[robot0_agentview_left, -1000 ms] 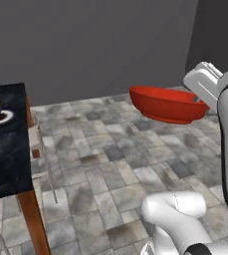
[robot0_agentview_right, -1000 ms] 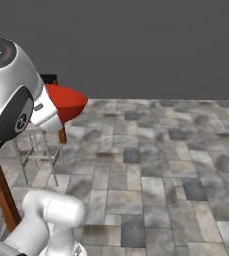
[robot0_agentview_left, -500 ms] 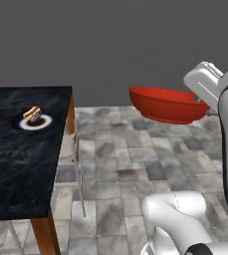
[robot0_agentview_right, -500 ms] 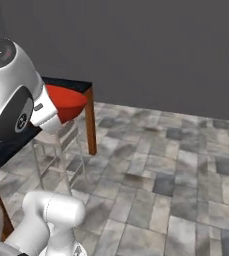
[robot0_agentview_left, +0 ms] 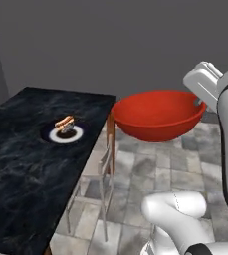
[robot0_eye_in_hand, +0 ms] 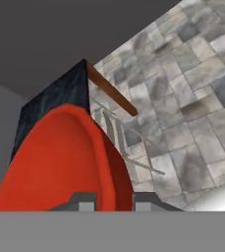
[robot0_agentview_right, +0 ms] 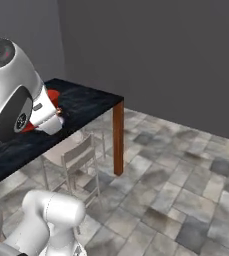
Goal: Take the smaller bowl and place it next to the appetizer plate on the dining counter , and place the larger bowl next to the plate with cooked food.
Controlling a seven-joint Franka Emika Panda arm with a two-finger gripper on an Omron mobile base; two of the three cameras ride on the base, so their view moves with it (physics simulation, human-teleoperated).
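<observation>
My gripper (robot0_agentview_left: 199,103) is shut on the right rim of the larger bowl (robot0_agentview_left: 158,115), a wide glossy red bowl held in the air just off the dining counter's (robot0_agentview_left: 21,164) far right corner. In the hand view the red bowl (robot0_eye_in_hand: 60,162) sits right before me, its rim pinched between my fingertips (robot0_eye_in_hand: 87,203). The plate with cooked food (robot0_agentview_left: 64,131), dark-rimmed with tan pieces on it, lies on the black marble top to the left of the bowl. The smaller bowl and the appetizer plate are out of view.
A light metal chair (robot0_agentview_left: 103,172) stands tucked at the counter's end, beside its wooden leg (robot0_agentview_left: 110,142); chair (robot0_agentview_right: 76,156) and leg (robot0_agentview_right: 118,137) also appear from the right. Grey stone floor (robot0_agentview_right: 186,190) stretches to the right, with a dark wall behind.
The whole scene has shifted as the base moved: the counter and the dark-rimmed plate have slid rightward, toward the bowl. The red bowl stays in my gripper.
</observation>
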